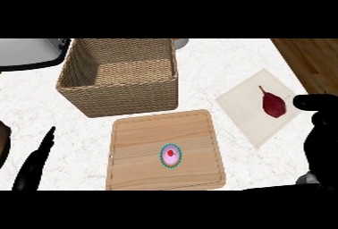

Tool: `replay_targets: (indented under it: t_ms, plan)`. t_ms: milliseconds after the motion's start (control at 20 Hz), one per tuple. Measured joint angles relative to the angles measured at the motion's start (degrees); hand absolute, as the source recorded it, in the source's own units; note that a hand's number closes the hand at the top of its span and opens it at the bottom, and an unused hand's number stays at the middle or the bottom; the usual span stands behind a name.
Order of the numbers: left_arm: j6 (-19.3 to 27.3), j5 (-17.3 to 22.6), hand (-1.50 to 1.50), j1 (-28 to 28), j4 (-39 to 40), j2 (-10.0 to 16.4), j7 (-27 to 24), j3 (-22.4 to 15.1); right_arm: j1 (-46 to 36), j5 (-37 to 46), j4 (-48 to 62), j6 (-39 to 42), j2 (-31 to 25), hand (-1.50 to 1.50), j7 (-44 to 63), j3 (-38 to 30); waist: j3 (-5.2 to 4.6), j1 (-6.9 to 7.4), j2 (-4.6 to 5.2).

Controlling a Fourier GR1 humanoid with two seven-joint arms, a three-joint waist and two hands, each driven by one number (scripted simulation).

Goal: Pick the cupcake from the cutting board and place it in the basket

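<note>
- The fingers (45,145) of the left hand (31,170) are straight and point up at the view's lower left. They hold nothing, and the hand rests there. The right hand (322,143) sits at the right edge with relaxed fingers, bent a little at the tips, and it too holds nothing.
- The white marbled worktop (264,58) carries everything.
- The woven basket (125,96) stands at the upper left, open at the top, just behind the cutting board.
- The wooden cutting board (145,129) lies flat in the middle, between the two hands.
- A pale square mat (247,114) lies to the right of the board, near the right hand.
- A dark red pear-shaped fruit (274,105) lies on that mat and is no part of the task.
- The cupcake (171,155) stands upright on the board, a little right of its centre and toward the near edge, untouched.
- The cupcake is likely light, with a soft top and a thin paper case that crumples easily.
- Judged from here, the hold should go low on the case, at opposite sides. It should stay clear of the pink icing and the red dot on top.
- The cupcake should stay upright on the way to the basket.
</note>
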Motion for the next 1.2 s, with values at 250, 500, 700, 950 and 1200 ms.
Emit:
replay_targets:
  t_ms: [250,500,700,950,1200]
  plan:
    - [1.43,0.65,0.00,1.85,0.88,0.71,1.93,2.07,12.27,9.15,-1.26,-11.79,2.23,-1.50,-2.33,-5.02,0.02,-5.32,0.30]
    - [2.13,1.09,0.00,2.43,-0.19,1.30,2.98,3.22,28.37,20.33,-1.64,-16.05,-0.18,-1.50,-4.79,-4.24,-0.32,-5.94,0.95]
    - [1.88,0.94,0.00,2.07,-1.16,1.71,4.07,2.99,39.93,31.26,-2.77,-17.36,-4.03,-1.50,-8.81,-1.16,-0.55,-4.76,1.32]
    - [1.51,0.27,0.00,1.69,-2.28,1.81,5.35,1.95,54.96,43.44,-3.95,-23.21,-2.78,-1.50,-14.04,4.23,-0.54,-2.56,1.63]
    - [1.23,-1.06,0.00,-0.44,-3.88,1.54,7.58,0.19,68.24,52.16,-1.77,-32.48,2.72,-1.50,-18.79,10.04,-0.49,0.45,2.18]
